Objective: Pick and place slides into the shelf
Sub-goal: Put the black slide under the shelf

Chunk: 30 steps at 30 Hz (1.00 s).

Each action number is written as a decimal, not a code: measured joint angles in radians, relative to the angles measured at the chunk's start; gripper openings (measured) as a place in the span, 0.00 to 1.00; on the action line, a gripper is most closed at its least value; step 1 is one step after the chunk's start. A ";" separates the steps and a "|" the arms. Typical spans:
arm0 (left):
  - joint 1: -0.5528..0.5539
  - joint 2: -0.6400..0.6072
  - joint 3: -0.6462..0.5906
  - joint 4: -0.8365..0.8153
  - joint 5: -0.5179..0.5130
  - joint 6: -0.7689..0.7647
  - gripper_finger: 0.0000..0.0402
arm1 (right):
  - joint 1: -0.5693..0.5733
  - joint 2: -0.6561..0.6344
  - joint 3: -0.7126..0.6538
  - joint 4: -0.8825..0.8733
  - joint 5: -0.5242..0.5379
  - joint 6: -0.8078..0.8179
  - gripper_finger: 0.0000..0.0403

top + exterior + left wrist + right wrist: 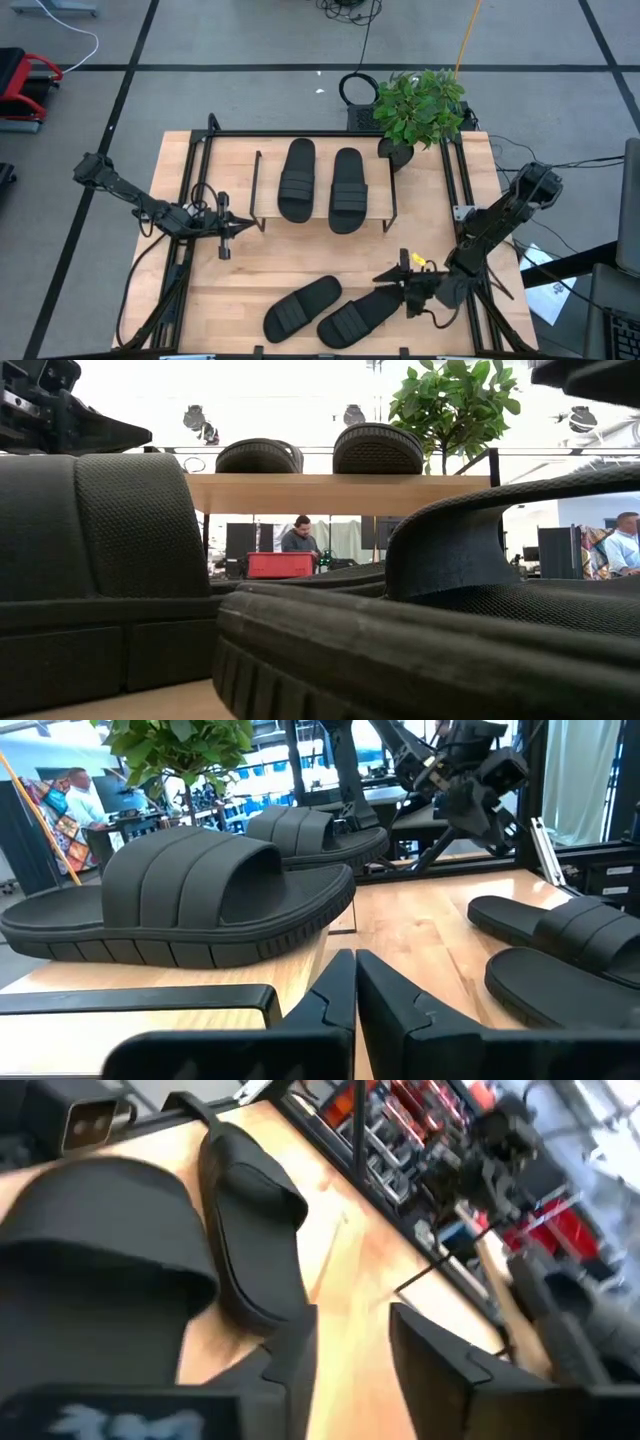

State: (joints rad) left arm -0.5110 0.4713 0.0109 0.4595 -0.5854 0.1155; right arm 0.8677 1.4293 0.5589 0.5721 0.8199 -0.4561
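My right tool (400,275): fingers parted, empty, raised over right loose slide (358,318) | my left tool (238,230): fingers closed, empty, waiting by shelf (375,224) | loose pair on desk (300,262); other slide (300,307) alongside | shelved slides (296,180) up top | advice: straddle strap squarely, grip firm before lifting.

The light wooden surface (300,260) carries the shelf (322,228) at its far middle. Two slides (297,180) (349,189) lie side by side on the shelf's plank top, just apart. Two more slides (301,307) (358,318) lie angled on the surface at its near edge, close together, about at the centre.
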 joint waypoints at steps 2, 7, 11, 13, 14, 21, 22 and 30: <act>0.000 0.000 0.000 0.001 0.000 -0.007 0.01 | 0.001 0.018 0.001 0.032 0.017 0.069 0.34; 0.000 0.000 0.000 0.008 0.000 -0.013 0.03 | 0.026 -0.003 0.003 0.186 0.000 0.190 0.43; 0.000 0.000 0.000 0.008 0.000 -0.015 0.05 | 0.051 -0.018 0.047 0.145 -0.061 0.246 0.46; 0.000 0.000 0.000 0.008 0.000 -0.021 0.05 | 0.062 0.002 0.110 0.024 -0.045 0.246 0.46; 0.000 0.000 0.000 0.008 0.002 -0.021 0.04 | 0.066 0.019 0.147 -0.041 -0.023 0.242 0.46; 0.000 0.000 0.000 0.008 0.016 -0.022 0.01 | 0.070 0.123 0.354 -0.374 0.041 0.329 0.46; 0.000 0.000 0.000 0.008 0.016 -0.025 0.01 | 0.069 0.125 0.364 -0.385 0.039 0.386 0.46; 0.000 0.000 0.000 0.008 0.018 -0.034 0.05 | 0.055 0.094 0.372 -0.355 -0.171 0.869 0.46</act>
State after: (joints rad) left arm -0.5110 0.4711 0.0109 0.4679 -0.5678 0.0811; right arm 0.9223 1.5233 0.9306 0.2172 0.6485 0.4126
